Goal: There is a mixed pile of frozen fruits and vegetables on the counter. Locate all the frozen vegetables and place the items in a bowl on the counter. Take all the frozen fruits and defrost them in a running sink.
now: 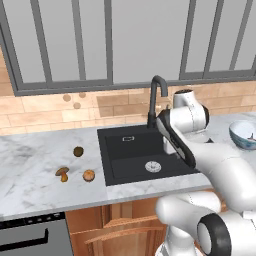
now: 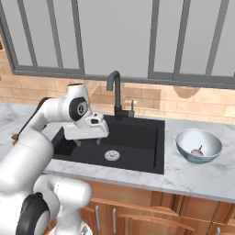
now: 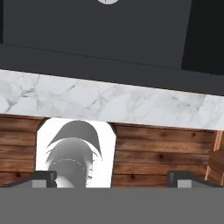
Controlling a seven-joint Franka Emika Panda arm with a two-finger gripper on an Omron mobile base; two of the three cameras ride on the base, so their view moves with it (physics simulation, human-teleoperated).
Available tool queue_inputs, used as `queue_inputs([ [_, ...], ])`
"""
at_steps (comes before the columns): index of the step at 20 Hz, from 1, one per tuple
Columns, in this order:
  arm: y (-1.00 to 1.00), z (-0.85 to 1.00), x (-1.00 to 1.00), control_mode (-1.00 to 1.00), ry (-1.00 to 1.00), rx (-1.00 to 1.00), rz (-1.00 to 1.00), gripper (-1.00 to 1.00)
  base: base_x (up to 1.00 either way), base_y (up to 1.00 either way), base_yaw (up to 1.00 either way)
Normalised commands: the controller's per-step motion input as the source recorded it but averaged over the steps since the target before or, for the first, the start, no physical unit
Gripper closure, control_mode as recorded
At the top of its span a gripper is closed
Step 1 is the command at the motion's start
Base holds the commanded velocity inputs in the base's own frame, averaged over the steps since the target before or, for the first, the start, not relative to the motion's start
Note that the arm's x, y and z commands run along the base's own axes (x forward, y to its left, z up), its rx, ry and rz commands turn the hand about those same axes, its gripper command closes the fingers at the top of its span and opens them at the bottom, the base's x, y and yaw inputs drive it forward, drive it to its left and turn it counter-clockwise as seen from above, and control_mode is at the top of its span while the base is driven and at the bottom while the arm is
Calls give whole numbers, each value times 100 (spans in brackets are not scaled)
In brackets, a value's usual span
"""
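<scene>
The white marble tabletop (image 1: 30, 175) runs the full width, with wide bare stretches left of the sink and along its front edge. No writing or labels can be read anywhere. One matte black sink (image 2: 133, 137) sits in the middle, with one black faucet (image 2: 114, 92) behind it and one silver drain (image 2: 112, 155) in its floor. One pale bowl (image 2: 183, 140) stands on the right, just beside the sink, holding the pinkish-white bulb (image 2: 197, 150). Three items lie well left of the sink: one dark olive ball (image 1: 78, 151), one orange ball (image 1: 88, 175) and one brown mushroom (image 1: 62, 173). The end effector (image 2: 87, 142) hangs over the basin's left part, fingers spread wide, holding nothing.
</scene>
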Motion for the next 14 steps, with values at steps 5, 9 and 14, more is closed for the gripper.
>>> queue_inputs([
  [5,41,-4,-7,-100,1,7,9,-100,0,0,0],
  [9,23,-3,-3,-100,0,16,11,-100,0,0,0],
  [14,31,-9,-1,-100,0,12,12,-100,0,0,0],
])
